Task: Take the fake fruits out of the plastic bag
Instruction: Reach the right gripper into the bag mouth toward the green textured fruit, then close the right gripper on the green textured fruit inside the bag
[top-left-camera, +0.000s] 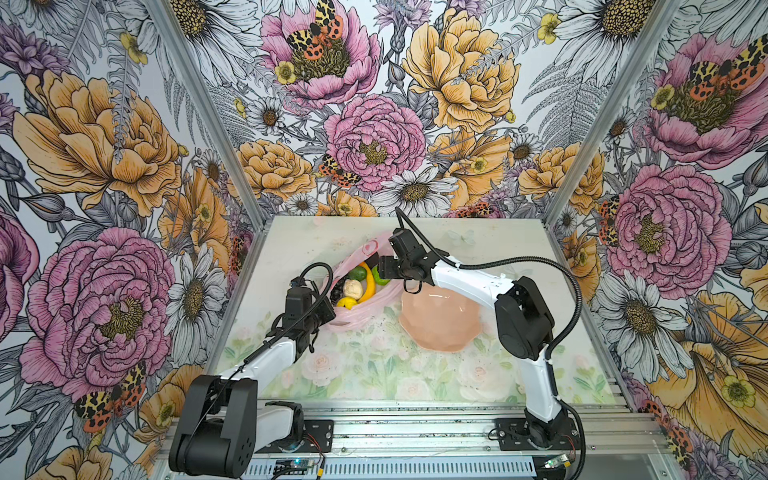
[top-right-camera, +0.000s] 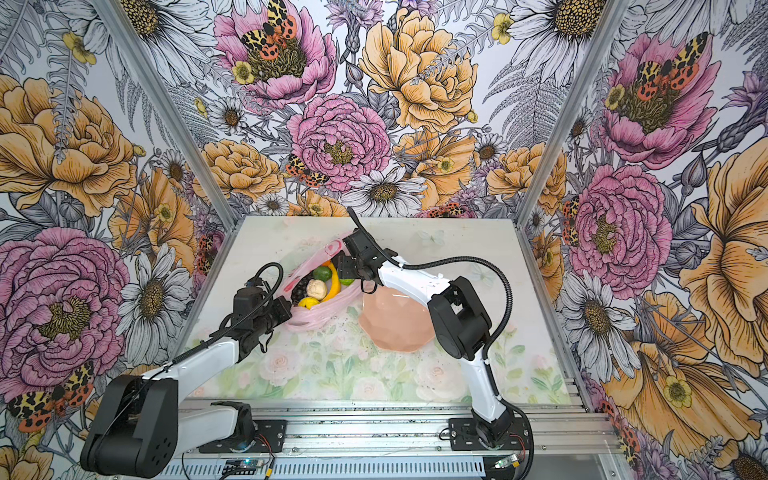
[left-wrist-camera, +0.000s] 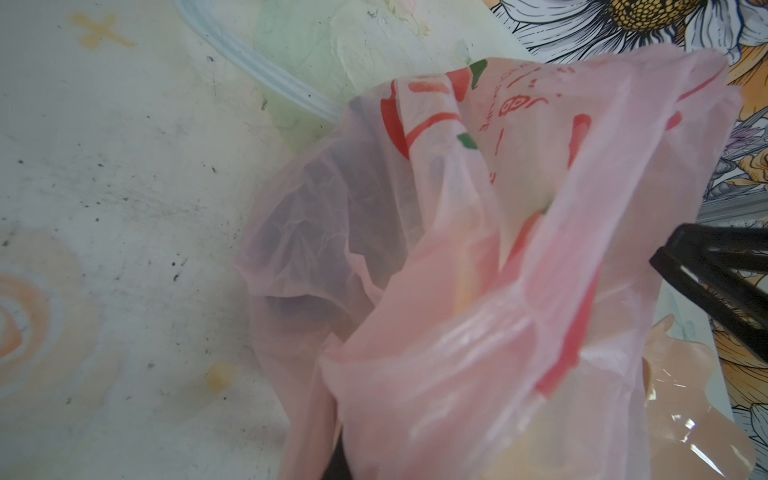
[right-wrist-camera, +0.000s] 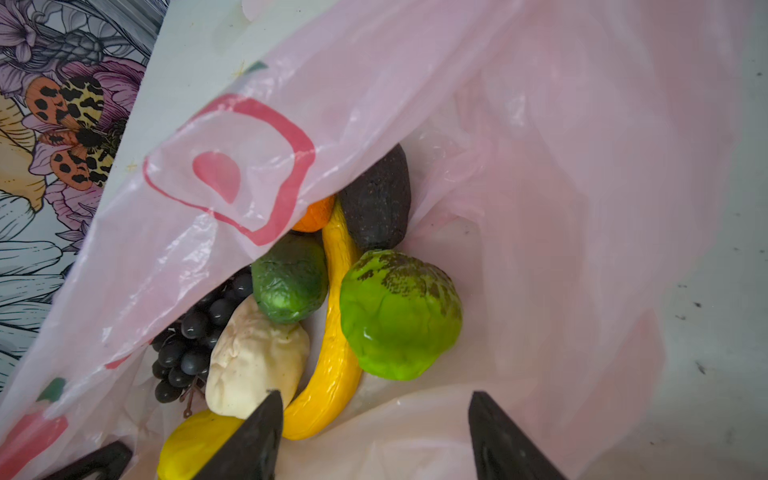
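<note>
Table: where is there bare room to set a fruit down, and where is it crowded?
Free: the wide near strip of table in front of the plastic bag and bowl, and the far right corner behind the bowl. The bowl looks empty. Crowded: the bag mouth, packed with fake fruits, with the open right gripper at it.

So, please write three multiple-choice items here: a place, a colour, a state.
1. The peach petal-edged bowl stands where, relative to the thin translucent pale-pink plastic bag?
A) inside it
B) right of it
C) left of it
2. The curved plastic banana in the bag is:
A) red
B) yellow
C) blue
3. The right end effector is:
A) shut on the bowl
B) shut on the banana
C) open
Key:
1 B: both top views show it on the bag's right.
2 B: the right wrist view shows yellow.
3 C: its jaws stand apart, empty.
</note>
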